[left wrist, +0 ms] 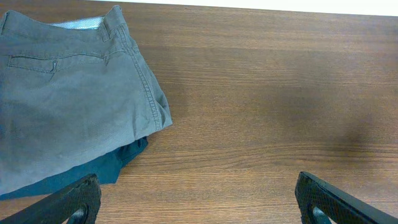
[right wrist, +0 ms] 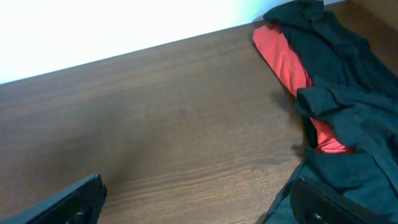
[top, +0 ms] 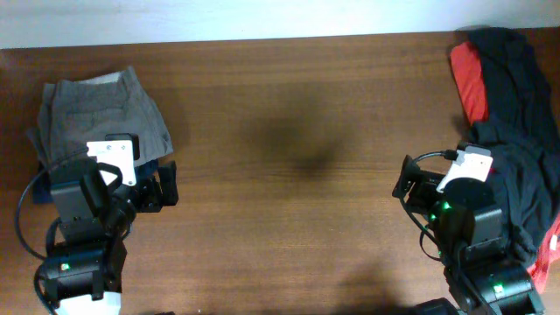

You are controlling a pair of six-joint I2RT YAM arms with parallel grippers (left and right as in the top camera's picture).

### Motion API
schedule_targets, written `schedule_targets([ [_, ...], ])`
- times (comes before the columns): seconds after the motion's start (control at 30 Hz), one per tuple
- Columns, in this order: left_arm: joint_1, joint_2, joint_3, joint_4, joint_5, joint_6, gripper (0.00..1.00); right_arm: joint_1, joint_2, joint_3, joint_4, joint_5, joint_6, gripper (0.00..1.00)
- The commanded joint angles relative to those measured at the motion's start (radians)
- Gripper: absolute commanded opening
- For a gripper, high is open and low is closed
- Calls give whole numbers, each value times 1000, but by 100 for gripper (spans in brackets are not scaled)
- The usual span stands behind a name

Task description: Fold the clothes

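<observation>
A dark brown wooden table (top: 289,131) fills the view, its far edge meeting a white wall (top: 262,17). At the far left corner lie the grey-khaki shorts (top: 101,118), folded into a thick, neat stack. The waistband points to the far edge, with pale lining showing inside it, and a stitched pocket slit and a side seam are visible. The shorts rest on a navy garment (left wrist: 81,174) that peeks out at their near side. The left gripper (left wrist: 199,202) hovers just beside them, jaws wide apart and empty. The right gripper (right wrist: 193,199) is also spread and empty, near a rumpled black garment (top: 516,149) and a red garment (top: 468,79) along the right edge.
</observation>
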Motion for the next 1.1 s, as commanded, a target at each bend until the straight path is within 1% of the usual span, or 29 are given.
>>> schedule_targets([
  [0.0, 4, -6, -4, 1, 15, 8, 99, -5, 29, -4, -1, 19, 9, 99],
  [0.13, 4, -6, -4, 1, 14, 8, 99, 97, 50, -4, -35, 31, 8, 99],
  [0.2, 4, -6, -4, 1, 14, 8, 99, 119, 53, -4, -36, 65, 8, 99],
  [0.33, 4, -6, -4, 1, 14, 8, 99, 127, 56, -4, -35, 64, 3, 99],
  [0.47, 4, -6, -4, 1, 14, 8, 100, 118, 42, -6, -30, 18, -108, 99],
  [0.57, 4, -6, -4, 1, 14, 8, 99, 81, 1, -14, -17, -39, -187, 99],
  [0.63, 4, -6, -4, 1, 15, 8, 99, 41, -44, -39, 18, -125, -266, 99],
  [0.73, 4, -6, -4, 1, 15, 8, 99, -22, -136, -121, 100, -230, -334, 99],
  [0.83, 4, -6, -4, 1, 14, 8, 99, -75, -244, -249, 194, -285, -333, 99],
  [0.93, 4, -6, -4, 1, 14, 8, 99, -100, -348, -387, 314, -336, -333, 99],
  [1.07, 4, -6, -4, 1, 14, 8, 99, -110, -492, -543, 430, -348, -333, 99],
])
